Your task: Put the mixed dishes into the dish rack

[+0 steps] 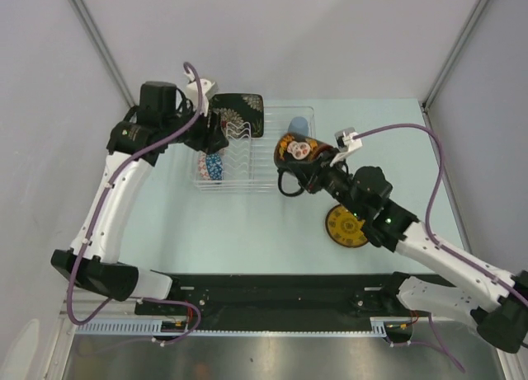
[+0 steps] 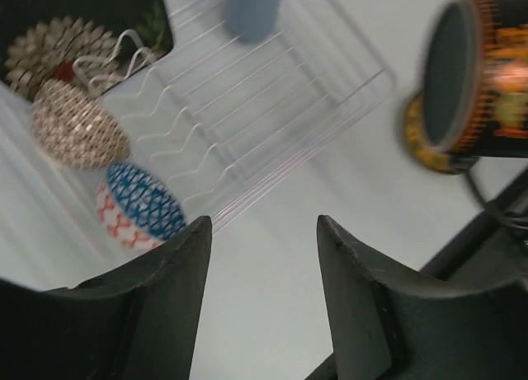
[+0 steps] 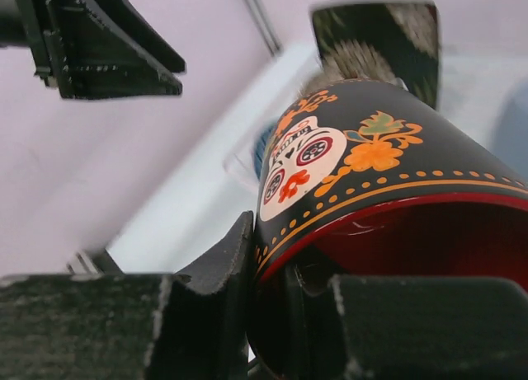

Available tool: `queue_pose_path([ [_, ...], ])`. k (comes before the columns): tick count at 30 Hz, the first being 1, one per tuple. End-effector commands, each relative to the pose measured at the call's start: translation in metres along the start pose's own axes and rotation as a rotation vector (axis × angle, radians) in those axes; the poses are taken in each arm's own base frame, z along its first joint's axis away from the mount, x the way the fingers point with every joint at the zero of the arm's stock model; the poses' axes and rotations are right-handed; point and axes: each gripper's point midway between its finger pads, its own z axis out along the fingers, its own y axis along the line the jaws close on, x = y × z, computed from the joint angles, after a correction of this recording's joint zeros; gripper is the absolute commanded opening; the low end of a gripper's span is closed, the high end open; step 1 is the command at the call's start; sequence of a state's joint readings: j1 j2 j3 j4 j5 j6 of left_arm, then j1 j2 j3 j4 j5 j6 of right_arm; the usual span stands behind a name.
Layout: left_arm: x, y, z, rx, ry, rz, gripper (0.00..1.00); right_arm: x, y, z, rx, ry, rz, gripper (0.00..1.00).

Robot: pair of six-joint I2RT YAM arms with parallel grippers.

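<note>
dark floral mug (image 1: 299, 152): held sideways beside dish rack (image 1: 256, 170) | yellow saucer (image 1: 346, 226): flat, outside

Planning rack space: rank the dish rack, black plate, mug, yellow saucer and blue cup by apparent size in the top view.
1. dish rack, clearly largest.
2. mug and black plate look alike; the mug is held up nearer the camera, so unranked.
3. yellow saucer.
4. blue cup, partly hidden behind the mug.

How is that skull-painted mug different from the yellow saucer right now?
The mug is dark with a painted skull and red inside; the yellow saucer is flat and round. The mug is tipped sideways, clamped at its rim by the right pincer; the saucer lies untouched on the table. Neither sits in the dish rack yet.
</note>
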State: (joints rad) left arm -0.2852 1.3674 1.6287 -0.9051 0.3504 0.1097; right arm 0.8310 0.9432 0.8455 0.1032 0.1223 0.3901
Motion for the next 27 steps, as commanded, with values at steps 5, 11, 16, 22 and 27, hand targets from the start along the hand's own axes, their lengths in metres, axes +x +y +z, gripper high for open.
queue_pose_path([
  [5, -0.049, -0.098, -0.038, 0.565, -0.014, -0.154, 0.61, -0.158, 0.068, 0.001, -0.495, -0.745, 0.061, 0.00],
  [11, -0.020, -0.104, -0.025, 0.644, 0.028, -0.180, 0.66, -0.177, 0.059, 0.004, -0.561, -0.846, 0.134, 0.00],
  [16, -0.011, -0.109, -0.020, 0.686, 0.028, -0.212, 0.70, -0.178, 0.060, 0.008, -0.597, -0.843, 0.199, 0.00],
  [22, -0.021, -0.108, -0.006, 0.705, -0.026, -0.271, 0.75, -0.175, 0.064, 0.013, -0.621, -0.834, 0.250, 0.00],
  [27, -0.036, -0.116, 0.004, 0.735, -0.051, -0.369, 0.79, -0.172, 0.068, 0.018, -0.637, -0.826, 0.263, 0.00],
])
